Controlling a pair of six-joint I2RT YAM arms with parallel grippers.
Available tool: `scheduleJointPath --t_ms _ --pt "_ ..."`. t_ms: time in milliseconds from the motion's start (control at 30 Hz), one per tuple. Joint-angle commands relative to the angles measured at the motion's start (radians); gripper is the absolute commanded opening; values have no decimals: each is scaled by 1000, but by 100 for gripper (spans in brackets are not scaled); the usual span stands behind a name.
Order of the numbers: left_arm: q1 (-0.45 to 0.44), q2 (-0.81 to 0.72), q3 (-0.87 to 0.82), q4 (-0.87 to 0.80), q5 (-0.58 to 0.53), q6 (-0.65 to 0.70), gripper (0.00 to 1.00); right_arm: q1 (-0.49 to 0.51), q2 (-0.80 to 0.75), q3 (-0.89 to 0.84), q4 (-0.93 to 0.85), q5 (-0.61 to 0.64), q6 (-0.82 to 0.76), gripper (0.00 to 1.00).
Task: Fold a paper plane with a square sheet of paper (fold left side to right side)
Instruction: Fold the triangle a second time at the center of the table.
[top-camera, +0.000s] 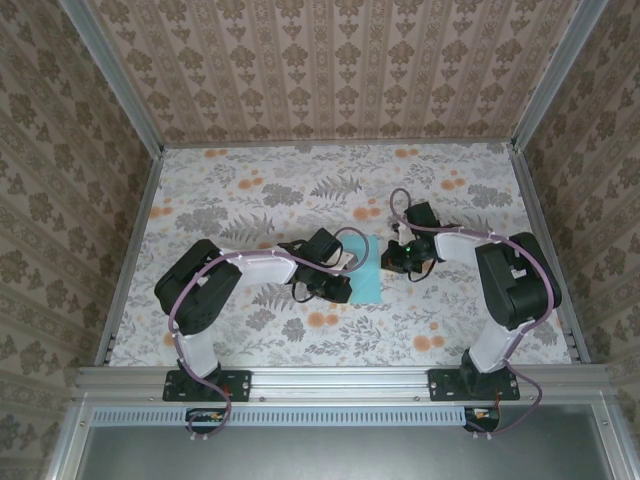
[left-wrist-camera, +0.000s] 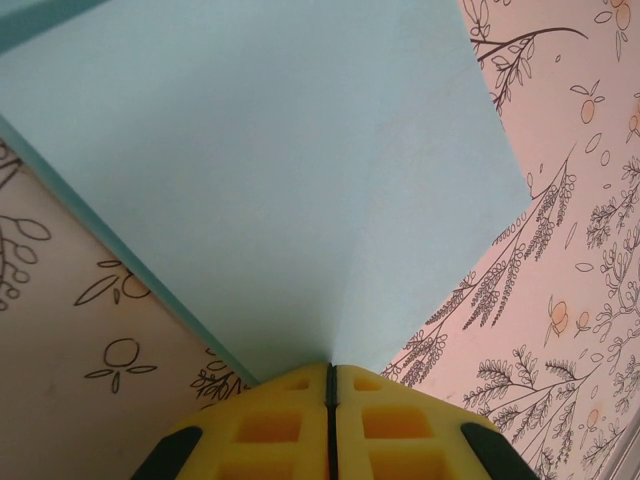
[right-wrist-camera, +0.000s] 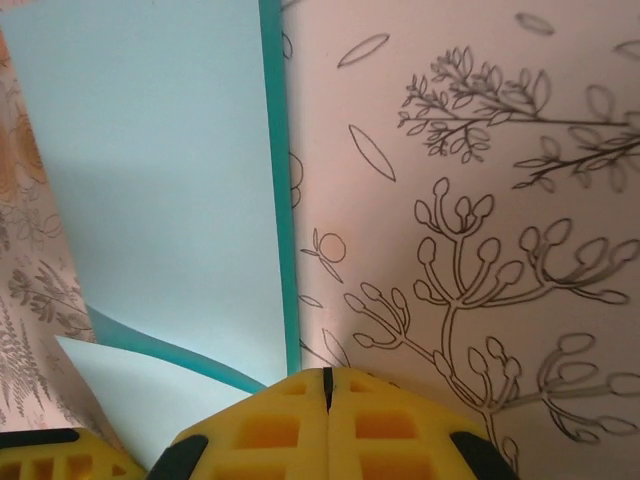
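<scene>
the square sheet of paper (top-camera: 368, 268) sits mid-table (top-camera: 250, 190) between the two arms, folded narrower than it is long. its long axis runs away from the bases and both ends look blunt. the left fingers (left-wrist-camera: 270, 425) are closed tight, pinching the sheet's near-left part, which is lifted. the right fingers (right-wrist-camera: 385, 430) are pressed shut at its right edge; whether they grip it i cannot tell.
</scene>
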Motion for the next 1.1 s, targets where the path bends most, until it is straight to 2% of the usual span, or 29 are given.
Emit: scheduleJointPath --t_ms 0,167,333,567,800,1067 --pt "-13 17 -17 -96 -41 18 9 17 -90 -17 -14 9 5 0" --pt "-14 11 -16 -91 -44 16 9 91 -141 -77 74 -51 85 0" --pt "-14 11 -8 -89 -41 15 9 142 -88 -78 117 -55 121 1" --pt "-11 -7 33 -82 -14 11 10 150 25 -45 82 -27 126 0" --pt "-7 2 104 -81 48 17 10 151 39 -56 36 2 115 1" --pt "-4 92 168 -86 78 41 9 151 44 -64 38 -1 113 1"
